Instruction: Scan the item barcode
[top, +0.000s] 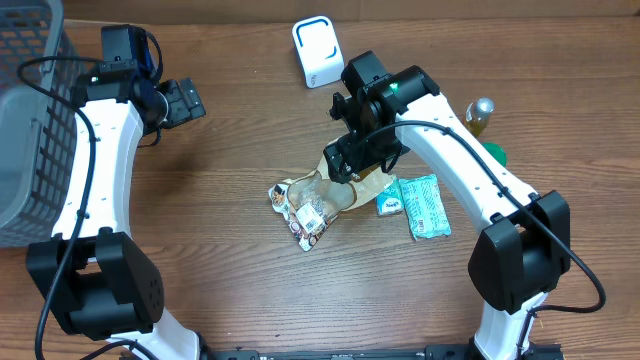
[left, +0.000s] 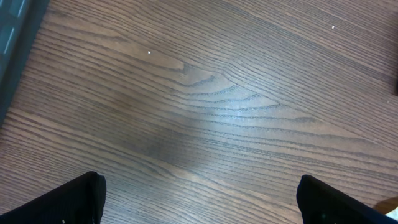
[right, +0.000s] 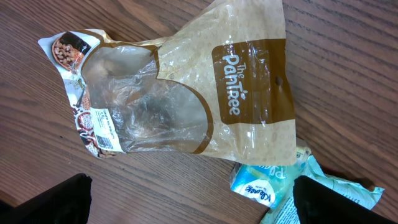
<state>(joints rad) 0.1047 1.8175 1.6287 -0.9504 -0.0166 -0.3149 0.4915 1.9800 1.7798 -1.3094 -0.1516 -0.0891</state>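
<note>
Right gripper (right: 198, 203) hangs wide over Pantree bag (right: 249, 93), contents unclear

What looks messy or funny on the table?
The brown-and-clear bag in the middle of the table lies flat on its side, all crumpled and wrinkly, with its edge meeting the blue tissue pack. Nothing looks spilled or torn.

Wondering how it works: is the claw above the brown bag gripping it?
No, the right claw stands open above the bag, both fingers clear of it.
</note>
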